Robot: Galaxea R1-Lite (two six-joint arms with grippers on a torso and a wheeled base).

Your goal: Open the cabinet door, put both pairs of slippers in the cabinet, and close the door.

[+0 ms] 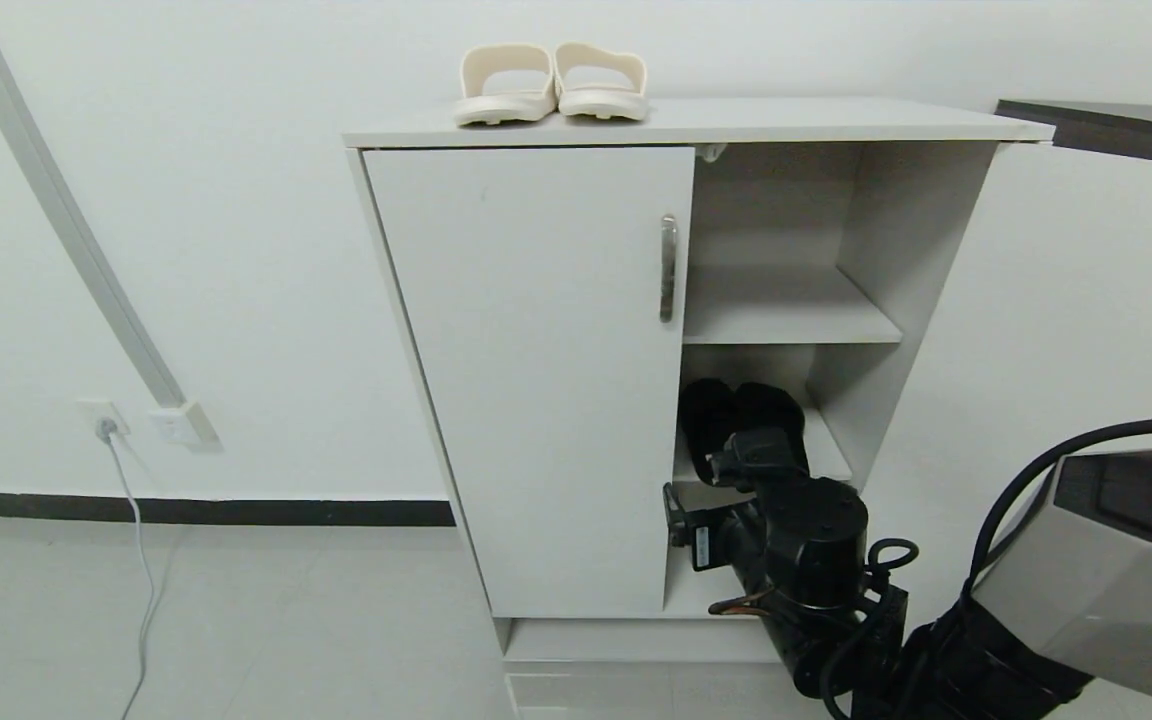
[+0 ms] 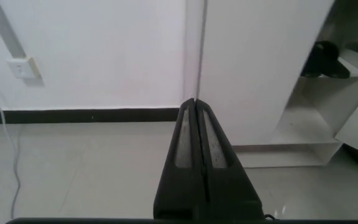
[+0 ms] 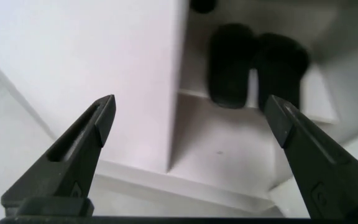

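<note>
Inside the cabinet [image 1: 536, 380], black slippers [image 1: 741, 420] are lying on a shelf [image 1: 829, 458]; before them the right tool [image 3: 191, 107] is gaping empty, while the left tool [image 2: 195, 103] is sitting closed, empty.

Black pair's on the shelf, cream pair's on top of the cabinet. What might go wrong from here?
1. The open right gripper hangs close to the pair of black slippers, which lie near the front edge of their shelf; a careless withdrawal might drag them out.
2. The pair of cream slide slippers sits high at the front edge of the white cabinet top; a poor grasp could knock one off.
3. The open white right door stands close by; a swing upward might bump it.
</note>
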